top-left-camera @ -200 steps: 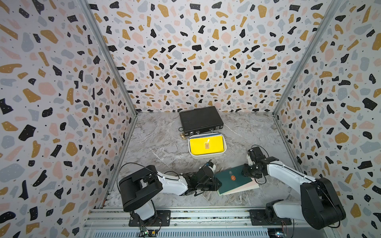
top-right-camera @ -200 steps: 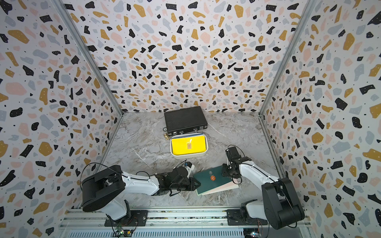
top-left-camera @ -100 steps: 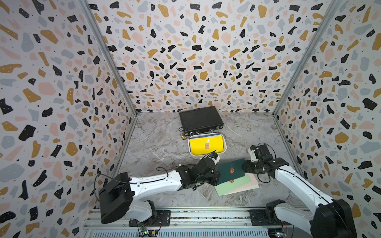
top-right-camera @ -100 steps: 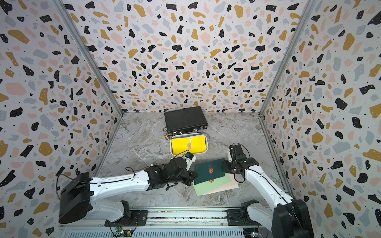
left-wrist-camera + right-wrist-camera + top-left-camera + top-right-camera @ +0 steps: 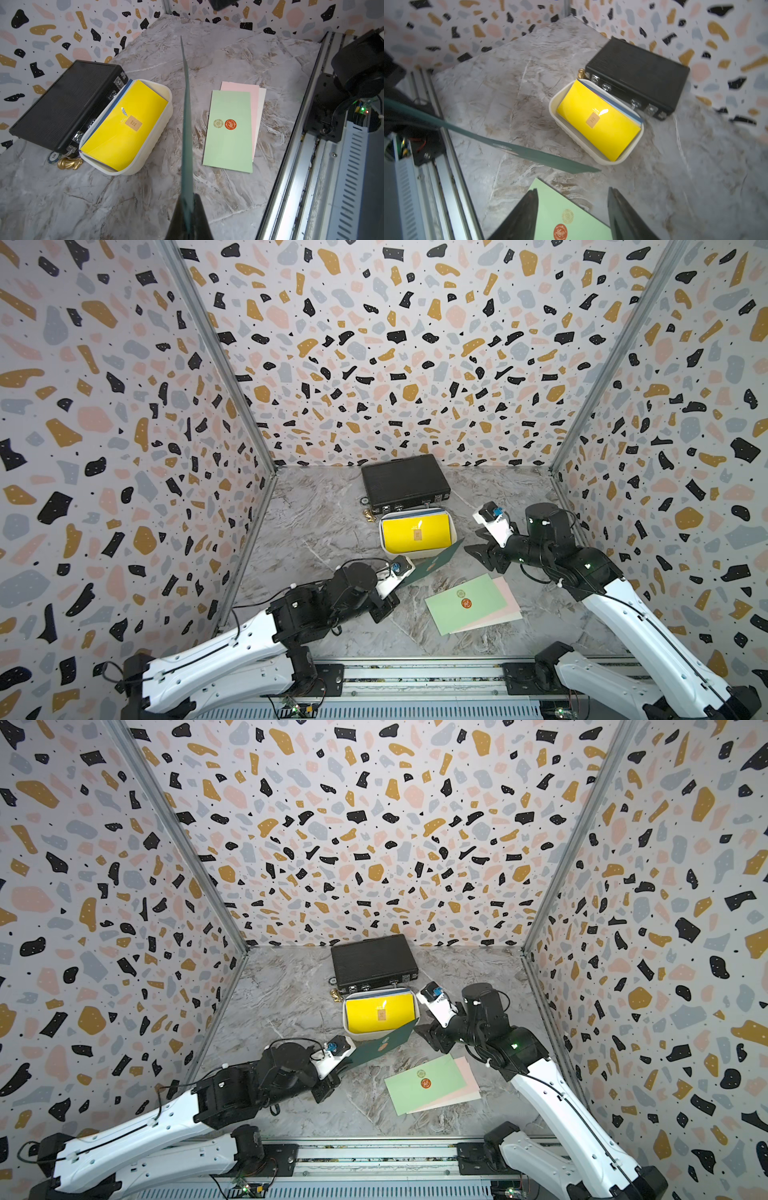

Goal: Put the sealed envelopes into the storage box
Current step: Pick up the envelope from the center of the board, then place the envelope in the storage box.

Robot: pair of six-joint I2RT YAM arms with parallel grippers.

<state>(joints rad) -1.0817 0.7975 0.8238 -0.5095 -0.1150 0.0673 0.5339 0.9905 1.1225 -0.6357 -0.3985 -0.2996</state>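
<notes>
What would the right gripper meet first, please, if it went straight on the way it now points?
Probably the dark green envelope, whose corner shows just beyond the tips of the open right gripper in its wrist view; depth is unclear, so perhaps the table instead.

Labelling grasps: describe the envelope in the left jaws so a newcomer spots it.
Black briefcase at the back, white storage box in front of it. Near the box's front edge, the dark green envelope is held tilted by the left gripper; the light green envelope and pink envelope lie flat.
</notes>
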